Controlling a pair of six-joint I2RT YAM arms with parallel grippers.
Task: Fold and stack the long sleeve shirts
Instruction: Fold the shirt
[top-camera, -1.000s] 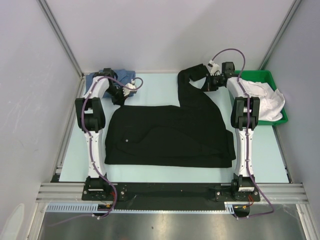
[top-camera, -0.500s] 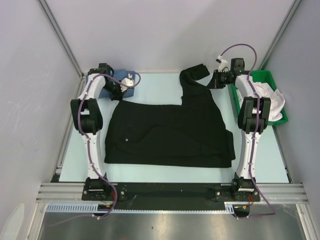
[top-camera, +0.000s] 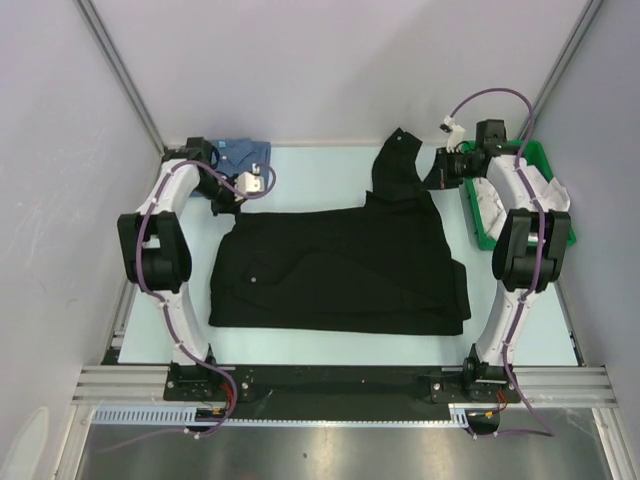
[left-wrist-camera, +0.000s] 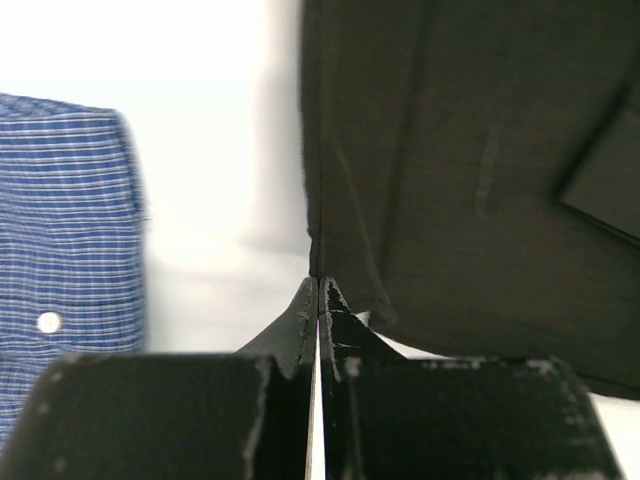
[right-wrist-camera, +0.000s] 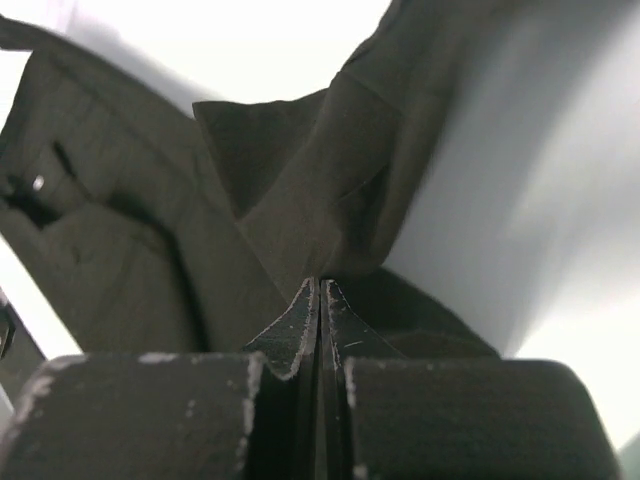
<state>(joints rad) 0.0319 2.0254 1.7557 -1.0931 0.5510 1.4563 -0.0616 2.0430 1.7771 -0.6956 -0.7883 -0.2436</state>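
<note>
Shirts first: we see the black shirt (top-camera: 340, 270) spread mostly flat across the bench (top-camera: 310, 170), with the blue shirt (top-camera: 243, 153) lying at the far left corner. The left gripper (left-wrist-camera: 318, 285) is pinched fully closed on the black shirt's far left edge. The right gripper (right-wrist-camera: 320, 285) is likewise clamped tight on a raised fold of that shirt's sleeve, beside the green bin (top-camera: 530, 150) holding white cloth (top-camera: 545, 188).
</note>
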